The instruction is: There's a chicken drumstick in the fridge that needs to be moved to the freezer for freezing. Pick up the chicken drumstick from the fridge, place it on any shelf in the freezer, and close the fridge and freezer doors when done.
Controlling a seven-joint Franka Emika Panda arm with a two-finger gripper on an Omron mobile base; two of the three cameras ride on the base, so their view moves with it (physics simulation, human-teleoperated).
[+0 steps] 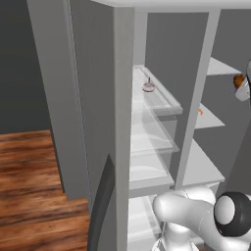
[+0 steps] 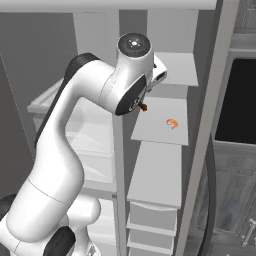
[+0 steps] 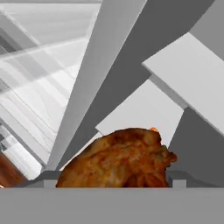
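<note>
the chicken drumstick [image 3: 120,159] sat between the gripper [image 3: 116,181] fingertips, filling the space at the bottom of the hand view, so the jaws stood closed on it at a wide spread. in the right base view a small reddish-brown piece of it [image 2: 143,107] poked out just past the white arm's wrist, in front of the freezer [image 2: 165,100] opening. using the grey divider post [image 2: 118,165] between the two compartments as the landmark: the drumstick hung just to the freezer side of that post, above the freezer shelf [image 2: 160,130] that carried a bright orange curled bit [image 2: 172,123], and below the next shelf up. the orange bit lay farther from the post than the drumstick. on the other side of the post the fridge [image 1: 147,132] stood with its ribbed white shelves exposed, and a pinkish round item with a pointed top [image 1: 148,87] rested on an upper fridge shelf, well apart from the drumstick. both compartments were open.
</note>
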